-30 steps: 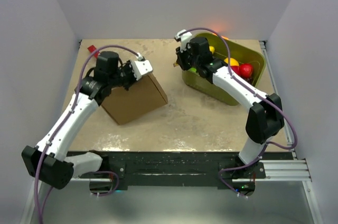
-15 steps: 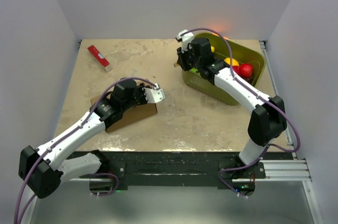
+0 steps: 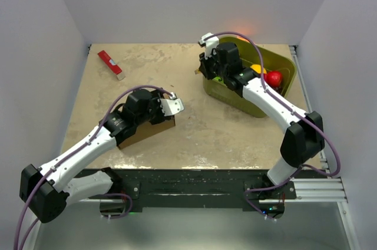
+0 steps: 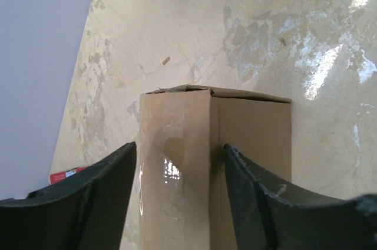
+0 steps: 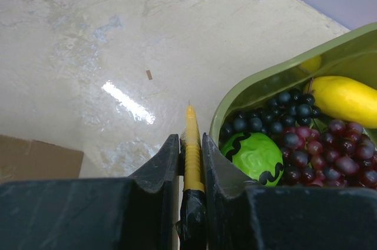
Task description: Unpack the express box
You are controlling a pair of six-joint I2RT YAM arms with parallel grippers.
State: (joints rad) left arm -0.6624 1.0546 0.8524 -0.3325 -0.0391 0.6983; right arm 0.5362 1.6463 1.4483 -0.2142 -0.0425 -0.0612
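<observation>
The sandy table [image 3: 206,138] fills most of what I see. On its far right stands the green tub [image 3: 284,61] of fruit, with dark grapes [image 5: 294,111], a green ball [image 5: 253,155] with black squiggles and a red fruit [image 3: 274,77] in it. The express box [image 4: 247,138] lies on the near-left part of the table, closed as far as I can see. Its long side runs from near-left to far-right, and much of it is hidden under my left arm. My left gripper [image 4: 179,153] is right over it, fingers spread, with one end of the box between them. The left finger [image 4: 88,197] sits just beside the cardboard and the right finger [image 4: 259,203] overlaps the other face, but I cannot tell whether either pad is actually pressing. My right gripper [image 5: 189,141] hangs well apart from the box, at the near-left rim of the tub. Its fingers are pressed together on a slim yellow tool [image 5: 192,158] that points out ahead of them. A small red packet [image 3: 110,64] lies at the far-left corner, away from both hands. I judge the opening falls to my left hand, since the box is directly beneath it. The right hand would have to cross to the left and nearer to bring the tool to the lid.
</observation>
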